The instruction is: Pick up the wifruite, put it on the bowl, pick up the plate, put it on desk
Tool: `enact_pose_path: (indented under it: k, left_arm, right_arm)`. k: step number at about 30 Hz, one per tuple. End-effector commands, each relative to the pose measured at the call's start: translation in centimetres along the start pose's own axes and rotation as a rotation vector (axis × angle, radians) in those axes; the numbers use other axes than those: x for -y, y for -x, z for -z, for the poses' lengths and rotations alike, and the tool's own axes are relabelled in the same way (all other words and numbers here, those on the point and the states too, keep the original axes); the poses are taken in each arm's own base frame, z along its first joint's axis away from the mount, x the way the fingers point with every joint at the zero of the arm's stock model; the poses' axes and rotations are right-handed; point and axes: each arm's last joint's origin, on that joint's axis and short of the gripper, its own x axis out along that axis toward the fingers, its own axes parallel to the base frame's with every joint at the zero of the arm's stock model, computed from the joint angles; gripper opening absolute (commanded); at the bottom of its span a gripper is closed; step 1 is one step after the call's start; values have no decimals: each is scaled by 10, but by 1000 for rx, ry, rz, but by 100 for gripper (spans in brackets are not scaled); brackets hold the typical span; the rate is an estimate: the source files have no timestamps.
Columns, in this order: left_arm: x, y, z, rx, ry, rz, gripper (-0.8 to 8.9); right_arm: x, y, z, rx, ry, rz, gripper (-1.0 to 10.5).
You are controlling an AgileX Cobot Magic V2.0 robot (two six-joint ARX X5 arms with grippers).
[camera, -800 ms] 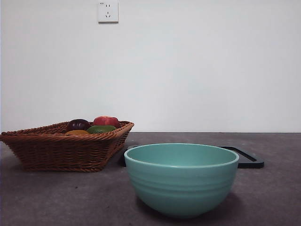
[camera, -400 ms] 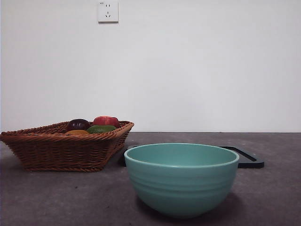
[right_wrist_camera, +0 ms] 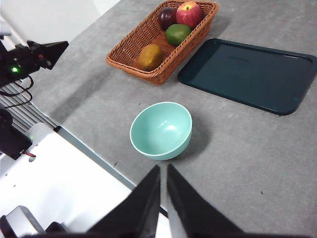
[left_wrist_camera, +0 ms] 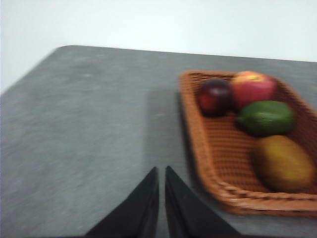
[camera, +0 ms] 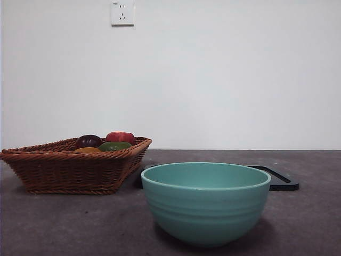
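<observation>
The wifruite (left_wrist_camera: pixel 285 163) (right_wrist_camera: pixel 150 56) (camera: pixel 87 150) is an orange-brown oval fruit lying in the brown wicker basket (camera: pixel 69 170) (right_wrist_camera: pixel 143 37) (left_wrist_camera: pixel 218 148). The mint-green bowl (camera: pixel 205 205) (right_wrist_camera: pixel 161 130) stands empty on the grey desk (camera: pixel 64 224) (right_wrist_camera: pixel 237 144). The plate (right_wrist_camera: pixel 247 74) (camera: pixel 279 178), a flat dark rectangular tray, lies behind the bowl, beside the basket. My left gripper (left_wrist_camera: pixel 161 169) is shut, over bare desk beside the basket. My right gripper (right_wrist_camera: pixel 163 167) is shut and held high above the desk's near edge. Neither shows in the front view.
The basket also holds a dark purple fruit (left_wrist_camera: pixel 214 96), a red apple (left_wrist_camera: pixel 252 88) and a green fruit (left_wrist_camera: pixel 266 117). The left arm (right_wrist_camera: pixel 34 57) shows at the side of the right wrist view. A wall socket (camera: pixel 122 13) is on the white wall.
</observation>
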Motion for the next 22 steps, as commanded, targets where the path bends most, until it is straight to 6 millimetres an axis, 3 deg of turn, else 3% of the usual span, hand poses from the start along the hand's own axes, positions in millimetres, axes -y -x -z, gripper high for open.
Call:
enact_pose_path:
  k: [1,10,22]
  left_arm:
    - [-1,1,5,27,18,-29,19]
    - [-3,0,26,4,17,-32,19]
    - [-3,2,28,-4,13,-32,19]
  right_arm:
    - [-1,2,-2,17,14,-11,17]
    - [-1,2,-2,17,14,-11,17]
    - [-1,2,-2,17,14,-12,17]
